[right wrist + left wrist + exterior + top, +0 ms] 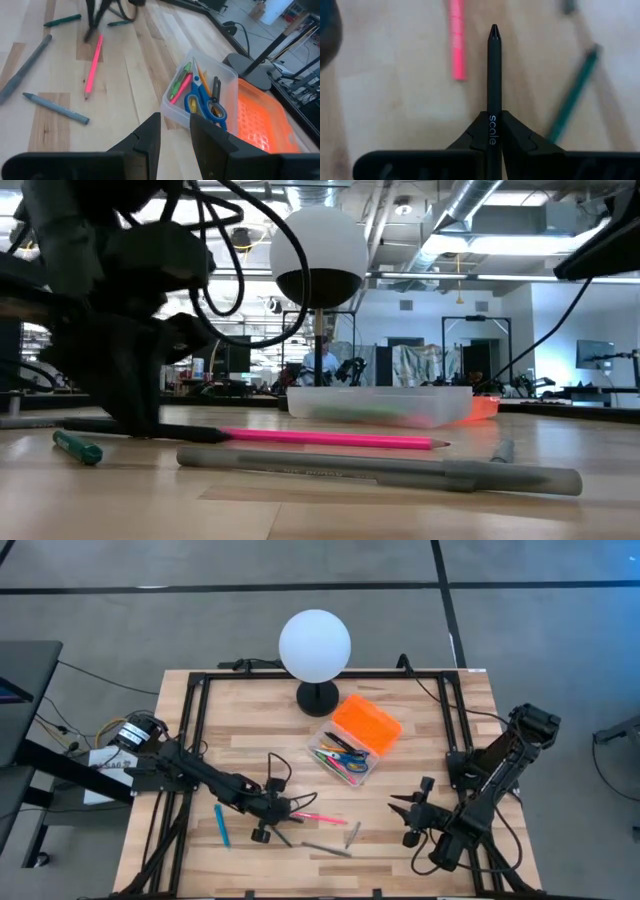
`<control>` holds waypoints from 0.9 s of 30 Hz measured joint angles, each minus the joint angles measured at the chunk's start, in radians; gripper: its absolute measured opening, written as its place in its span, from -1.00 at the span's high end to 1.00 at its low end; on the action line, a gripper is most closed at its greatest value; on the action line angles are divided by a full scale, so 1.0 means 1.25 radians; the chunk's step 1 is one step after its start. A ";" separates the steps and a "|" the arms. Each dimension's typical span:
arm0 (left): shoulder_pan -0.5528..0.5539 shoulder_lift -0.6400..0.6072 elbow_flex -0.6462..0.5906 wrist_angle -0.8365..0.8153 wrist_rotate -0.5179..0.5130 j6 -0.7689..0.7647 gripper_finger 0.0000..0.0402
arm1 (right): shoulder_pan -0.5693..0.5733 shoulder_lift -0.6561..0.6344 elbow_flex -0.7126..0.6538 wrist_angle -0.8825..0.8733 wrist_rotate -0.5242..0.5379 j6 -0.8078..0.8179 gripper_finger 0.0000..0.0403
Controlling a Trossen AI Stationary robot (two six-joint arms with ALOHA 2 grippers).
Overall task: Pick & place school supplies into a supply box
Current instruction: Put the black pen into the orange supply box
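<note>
My left gripper (493, 117) is shut on a black pen (494, 70) at the table's front middle (277, 815). Beside it lie a pink pencil (320, 818), a teal pen (221, 825), a grey pen (328, 849) and a short grey piece (353, 832), all flat on the wood. The supply box (345, 762), a clear tray with its orange lid (366, 723) laid open behind it, holds scissors (202, 105) and several pens. My right gripper (175, 132) hangs open to the right of the loose pens (408, 812), with nothing between its fingers. My left gripper pinches the black pen's barrel at its printed lettering (493, 125) between the two fingertips. The fingers slant down from the table's left, and the pen runs out forward between them, its tip (494, 31) ahead. In the low view the pen (100, 426) lies almost level, just above the wood; whether it touches I cannot tell.
A white globe lamp (315, 645) on a black base stands at the far middle, just behind the box. A black frame rail (195, 730) runs along the table's left, far and right sides. Bare wood lies between the loose pens and the box.
</note>
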 joint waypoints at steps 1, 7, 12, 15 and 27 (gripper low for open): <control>-0.001 0.000 0.011 -0.014 0.002 0.006 0.93 | 0.000 0.000 -0.009 0.010 0.000 0.000 0.50; 0.000 0.000 0.073 -0.058 -0.024 0.039 0.89 | 0.000 0.000 -0.054 0.056 -0.001 0.000 0.50; 0.007 -0.002 0.132 -0.051 -0.110 0.146 0.90 | -0.003 0.000 -0.071 0.064 0.002 0.000 0.50; 0.030 -0.002 0.152 -0.007 -0.198 0.244 0.91 | -0.007 0.000 -0.073 0.064 0.002 0.000 0.50; 0.241 -0.003 0.155 0.242 -0.126 0.552 0.89 | -0.004 0.000 -0.073 0.067 0.002 0.000 0.50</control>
